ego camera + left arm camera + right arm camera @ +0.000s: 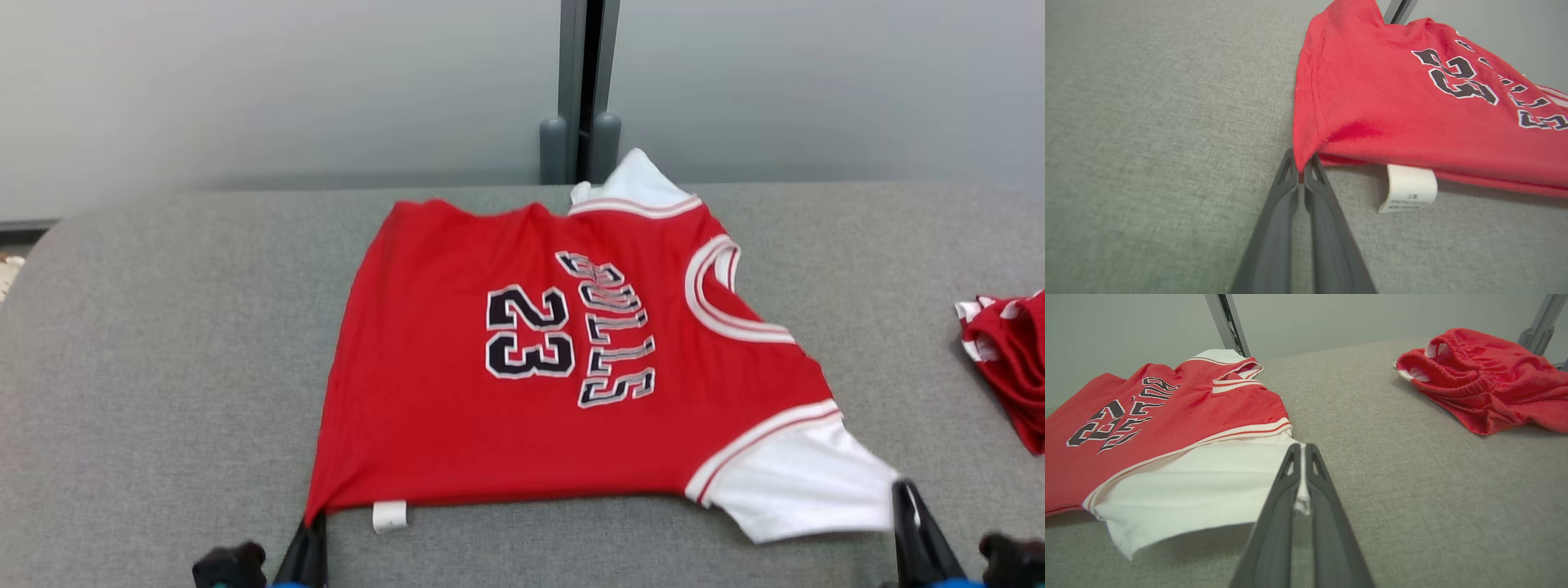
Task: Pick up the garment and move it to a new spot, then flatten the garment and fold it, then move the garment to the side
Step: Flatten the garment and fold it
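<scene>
Grey fabric-covered desk (147,367) carries a red white-sleeved jersey (457,425) spread flat, long axis crosswise; left end effector (1301,165) clenches its near hem corner, right end effector (1302,451) its near sleeve tip.

Left gripper (1302,165), its two dark fingers pressed together on the near corner of the red garment (1392,106), which lifts slightly off the grey cloth surface (1147,143) there. A white label (1408,190) hangs from the garment's near hem, just beside the pinched corner. Dark white-edged numerals (1459,77) lie further along the garment, with lettering beyond them.
</scene>
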Motion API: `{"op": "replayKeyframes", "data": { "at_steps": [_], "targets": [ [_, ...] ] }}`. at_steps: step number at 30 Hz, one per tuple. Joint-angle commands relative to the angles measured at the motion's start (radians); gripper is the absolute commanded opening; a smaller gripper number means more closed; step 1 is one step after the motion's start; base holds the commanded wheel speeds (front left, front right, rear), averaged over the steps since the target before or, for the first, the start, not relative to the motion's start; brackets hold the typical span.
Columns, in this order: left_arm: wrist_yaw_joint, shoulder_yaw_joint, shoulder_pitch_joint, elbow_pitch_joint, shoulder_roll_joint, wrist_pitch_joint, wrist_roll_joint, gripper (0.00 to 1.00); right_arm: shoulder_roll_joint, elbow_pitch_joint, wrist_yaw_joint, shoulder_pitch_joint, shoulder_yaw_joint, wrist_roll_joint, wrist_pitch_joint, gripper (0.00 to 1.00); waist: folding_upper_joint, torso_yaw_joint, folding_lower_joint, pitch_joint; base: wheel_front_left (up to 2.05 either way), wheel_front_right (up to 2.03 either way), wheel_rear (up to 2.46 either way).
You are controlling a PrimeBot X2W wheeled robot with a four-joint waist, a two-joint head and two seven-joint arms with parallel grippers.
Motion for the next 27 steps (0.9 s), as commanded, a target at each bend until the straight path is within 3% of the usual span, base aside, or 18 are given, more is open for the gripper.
{"op": "replayKeyframes", "data": {
  "at_steps": [1,15,27],
  "targets": [
    [-0.005,0.013,0.035,-0.01,0.001,-0.004,0.009,0.0,0.003,0.011,-0.001,0.047,-0.012,0.005,-0.005,0.0,0.0,-0.009,0.0003,-0.031,0.0,0.0,0.0],
    [-0.001,-0.015,0.255,-0.12,-0.014,-0.005,0.042,0.0,0.015,0.011,-0.001,0.27,-0.005,-0.001,-0.005,0.0,0.0,0.008,0.0003,-0.118,0.0,0.0,0.0],
    [0.006,-0.075,0.14,-0.31,-0.015,-0.005,0.045,0.0,0.015,-0.072,-0.001,0.059,-0.011,0.046,-0.004,0.0,0.0,0.032,0.0003,-0.078,0.0,0.0,0.0]
  ]
}}
